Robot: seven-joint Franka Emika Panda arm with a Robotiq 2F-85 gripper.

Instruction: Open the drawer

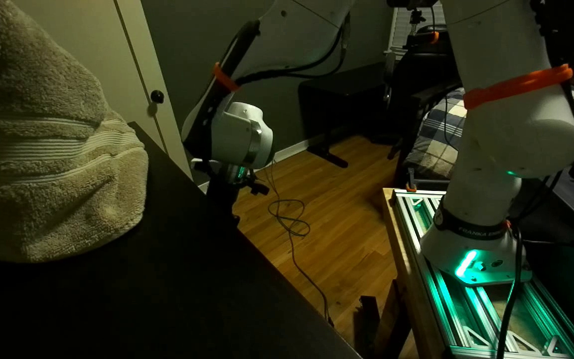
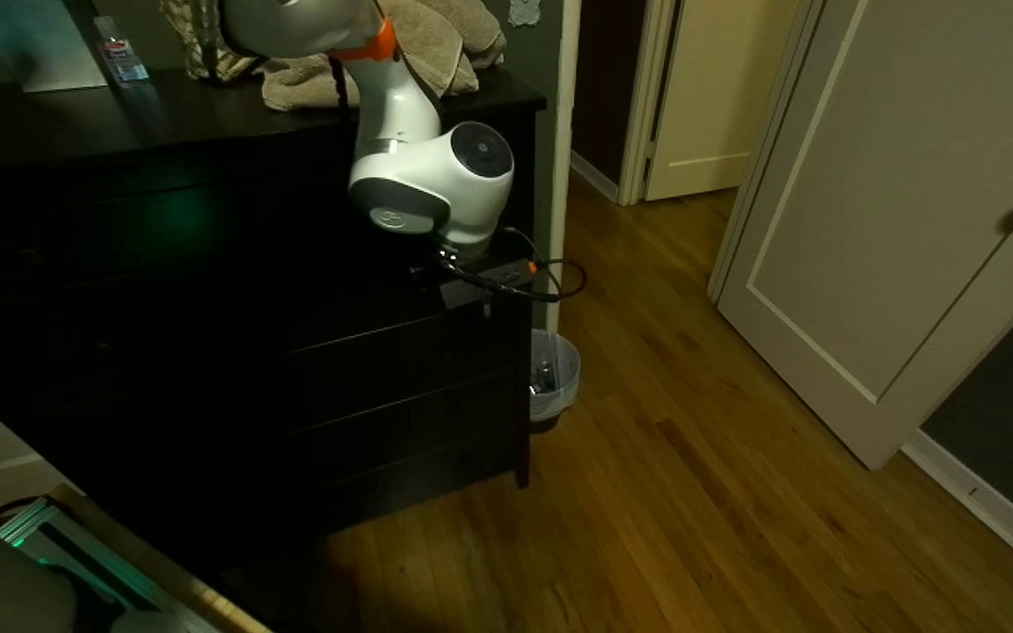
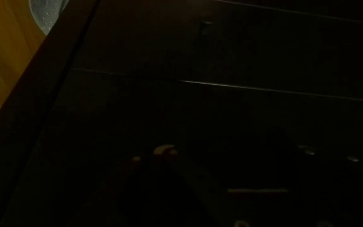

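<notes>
A black dresser with several drawers stands before the arm; its top also shows in an exterior view. The wrist view shows dark drawer fronts split by thin bright seams, with a small dark knob near the top. The drawer fronts look flush, though the dark hides detail. My black gripper is at the front of the dresser near its side end, below top level. In the wrist view the gripper shows only as faint glints over a drawer front; its fingertips are lost in the dark, and contact cannot be told.
A beige towel lies on the dresser, with a sanitizer bottle farther along. A lined waste bin stands beside the dresser. A loose cable lies on the wooden floor. A white door stands to the side.
</notes>
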